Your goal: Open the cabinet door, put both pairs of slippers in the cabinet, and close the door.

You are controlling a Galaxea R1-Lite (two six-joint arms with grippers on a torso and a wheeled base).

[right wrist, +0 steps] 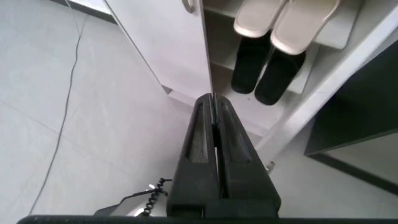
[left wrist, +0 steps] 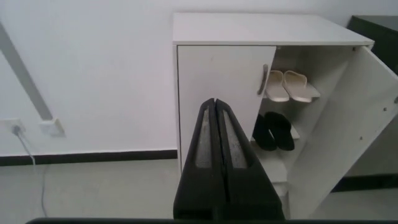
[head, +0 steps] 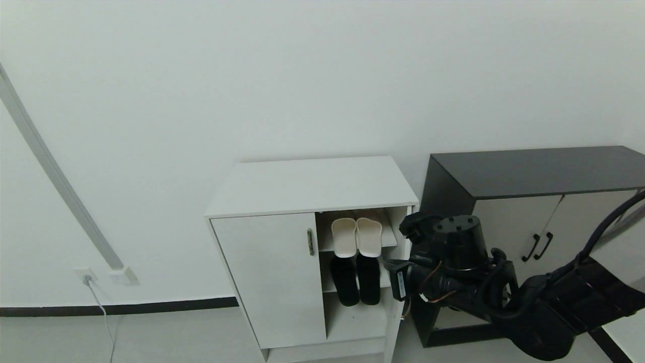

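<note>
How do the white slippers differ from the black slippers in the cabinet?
The white slippers sit higher in the cabinet, the black slippers directly beneath. The white slippers are pale, the black slippers dark. Both pairs lie side by side, ends jutting forward, with the door open.

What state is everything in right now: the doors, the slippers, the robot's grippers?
White cabinet right door: open.
White cabinet left door: closed.
White slippers: inside, on the upper shelf.
Black slippers: inside, on the shelf below.
Left gripper: shut, empty.
Right gripper: shut, empty.
Dark cabinet doors: closed.
</note>
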